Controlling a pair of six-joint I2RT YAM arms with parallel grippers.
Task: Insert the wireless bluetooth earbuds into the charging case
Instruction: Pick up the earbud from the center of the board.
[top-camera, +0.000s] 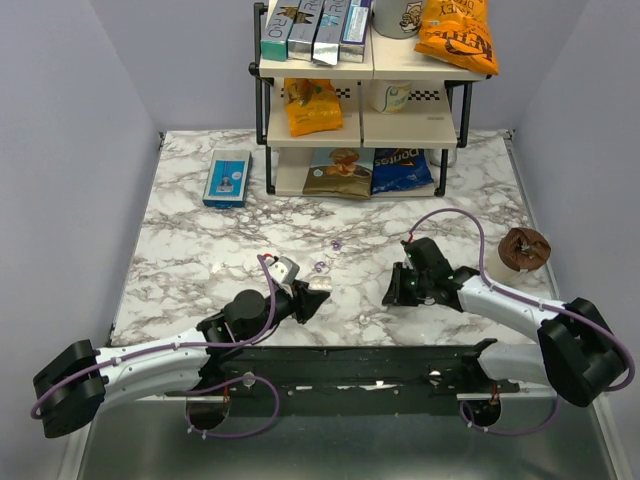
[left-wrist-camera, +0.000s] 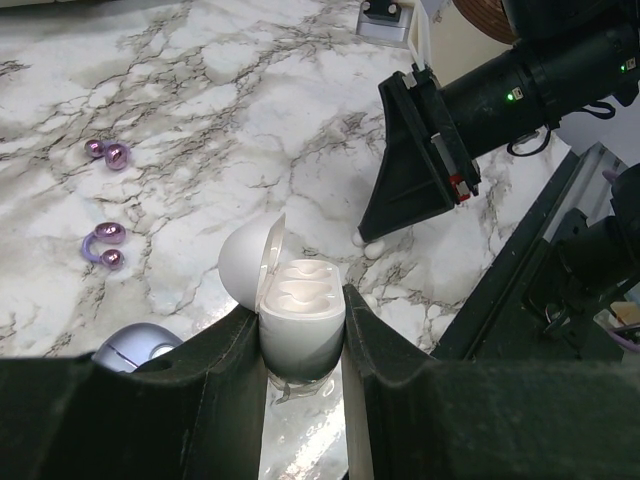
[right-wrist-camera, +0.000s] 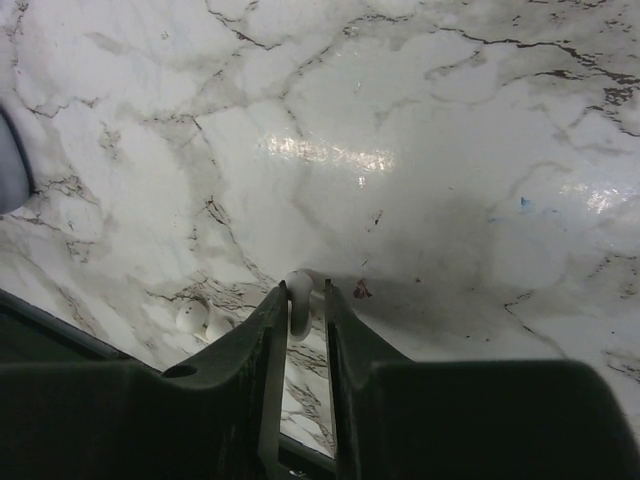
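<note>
Charging case: clenched upright in left gripper; lid open; wells look empty
Right gripper: fingers narrowly flank first earbud on marble table; firm grip cannot be told
Handling: likely light, smooth, slippery; pinch across the bulb
Count: one case; two earbuds, second earbud just beside

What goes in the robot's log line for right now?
left gripper: shut on open charging case, slots empty | right gripper: jaws around white earbud on table, grip unclear
</note>
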